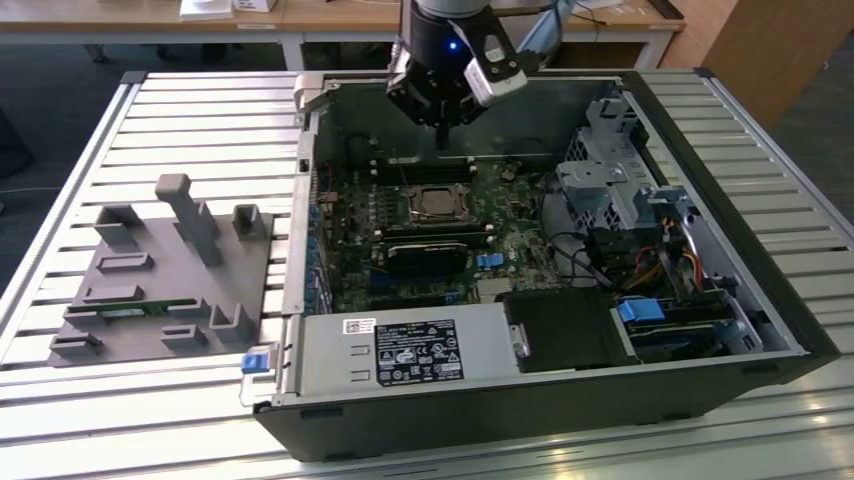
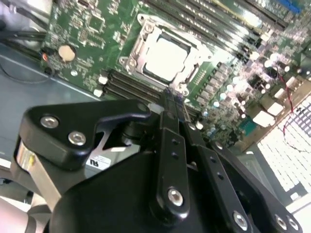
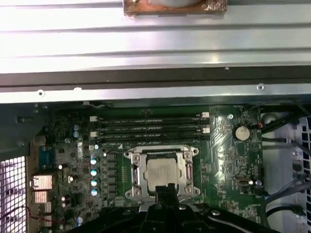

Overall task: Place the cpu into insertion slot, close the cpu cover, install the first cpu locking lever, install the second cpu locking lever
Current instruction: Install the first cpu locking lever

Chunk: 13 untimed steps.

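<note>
Gripper (image 1: 441, 136) hangs inside the open computer case (image 1: 534, 420), over the motherboard (image 1: 350, 250). Fingers (image 2: 170, 145) are pinched together with nothing between them. In both wrist views the tip (image 2: 171, 97) (image 3: 165, 190) is just beside the socket's edge. It doesn't touch the board.

The cpu (image 1: 434, 204) (image 2: 167, 59) (image 3: 162, 174) is seated flat in the socket. The cpu cover (image 2: 137, 47) (image 3: 136, 171) lies down around it, chip top showing through the opening. I can't make out the lever positions.

The case sits mid-desk (image 1: 200, 130), with the power supply (image 1: 400, 352) at its near wall. A grey fixture (image 1: 160, 270) sits by the desk edge on the exterior view's left.
</note>
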{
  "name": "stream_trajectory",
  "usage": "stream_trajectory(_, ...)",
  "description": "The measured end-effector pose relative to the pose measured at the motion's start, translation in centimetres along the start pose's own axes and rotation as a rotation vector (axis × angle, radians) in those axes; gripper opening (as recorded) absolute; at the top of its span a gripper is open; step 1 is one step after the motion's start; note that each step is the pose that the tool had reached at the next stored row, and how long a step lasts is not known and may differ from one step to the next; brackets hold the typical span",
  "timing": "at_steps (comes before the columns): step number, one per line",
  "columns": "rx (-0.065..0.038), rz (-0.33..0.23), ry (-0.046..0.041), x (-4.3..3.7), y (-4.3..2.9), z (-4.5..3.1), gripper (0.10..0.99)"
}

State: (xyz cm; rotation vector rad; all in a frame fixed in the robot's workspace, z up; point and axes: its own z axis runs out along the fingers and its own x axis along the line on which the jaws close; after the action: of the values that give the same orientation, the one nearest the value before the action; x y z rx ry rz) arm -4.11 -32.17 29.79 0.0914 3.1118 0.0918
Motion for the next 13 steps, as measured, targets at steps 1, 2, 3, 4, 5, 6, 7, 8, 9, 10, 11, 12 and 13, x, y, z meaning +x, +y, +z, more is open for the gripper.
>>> stream_trajectory(1,0.0,-0.003,0.0002,0.05,-0.01,0.08,0.106)
stream_trajectory(2,-0.001,-0.016,0.001,0.06,-0.02,0.17,0.106)
stream_trajectory(3,-0.001,-0.033,0.0021,0.07,-0.02,0.25,0.106)
stream_trajectory(4,-0.001,-0.049,0.003,0.09,-0.03,0.36,0.106)
stream_trajectory(5,-0.002,-0.06,0.0036,0.15,-0.04,0.5,0.106)
stream_trajectory(6,-0.002,-0.064,0.004,0.29,-0.06,0.6,0.106)
stream_trajectory(7,-0.002,-0.064,0.004,0.5,-0.07,0.67,0.106)
stream_trajectory(8,-0.002,-0.064,0.0039,0.59,-0.08,0.72,0.106)
stream_trajectory(9,-0.002,-0.064,0.0041,0.59,-0.08,0.75,0.106)
stream_trajectory(10,-0.002,-0.064,0.004,0.6,-0.08,0.77,0.106)
stream_trajectory(11,-0.002,-0.065,0.0039,0.61,-0.09,0.79,0.106)
stream_trajectory(12,-0.002,-0.065,0.0038,0.63,-0.09,0.82,0.106)
stream_trajectory(13,-0.002,-0.066,0.0039,0.64,-0.09,0.83,0.106)
